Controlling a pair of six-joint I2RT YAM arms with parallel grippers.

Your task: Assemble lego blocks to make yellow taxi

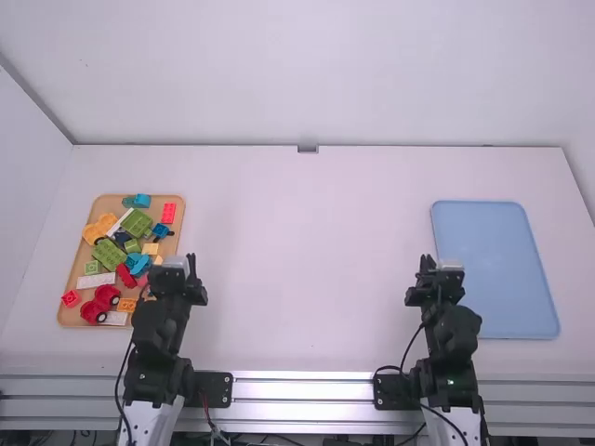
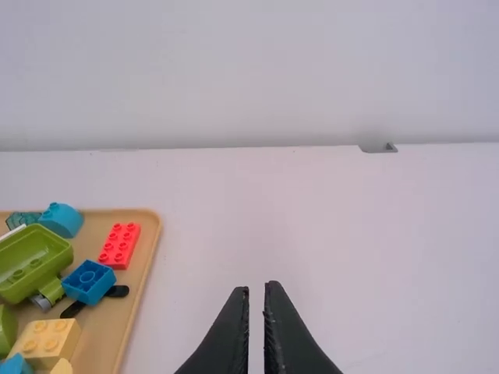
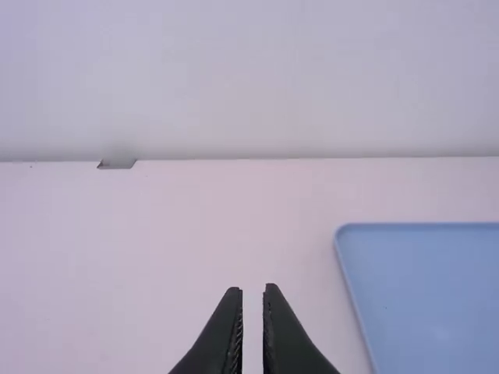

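We have every loose block gathered at the far left of the white desk (image 1: 307, 260), on a tan wooden tray (image 2: 144, 257) beside the left arm (image 1: 160, 321), presumably so that arm can do the picking. The taxi is unbuilt; likely parts include a pale yellow studded block (image 2: 47, 341), a rounded orange-yellow piece (image 1: 99, 229) and a red base with black wheels (image 1: 99, 307).

Our left end effector (image 2: 257, 285) points out over the desk, its fingers a slim gap apart with nothing between them; our right end effector (image 3: 253, 290) is likewise barely parted and holds nothing. Both seem parked, leaving the middle for assembly.

Around the yellow block we have clutter: a blue square block (image 2: 88, 280) lies near it, a hollow green piece (image 2: 35, 261) just beyond, and a bright red studded brick (image 2: 119, 245) nearer the rim. That crowding could foul our fingers on the way down. A flat blue tray (image 1: 497, 269) lies beside the right arm (image 1: 449, 344), perhaps meant for the finished taxi.
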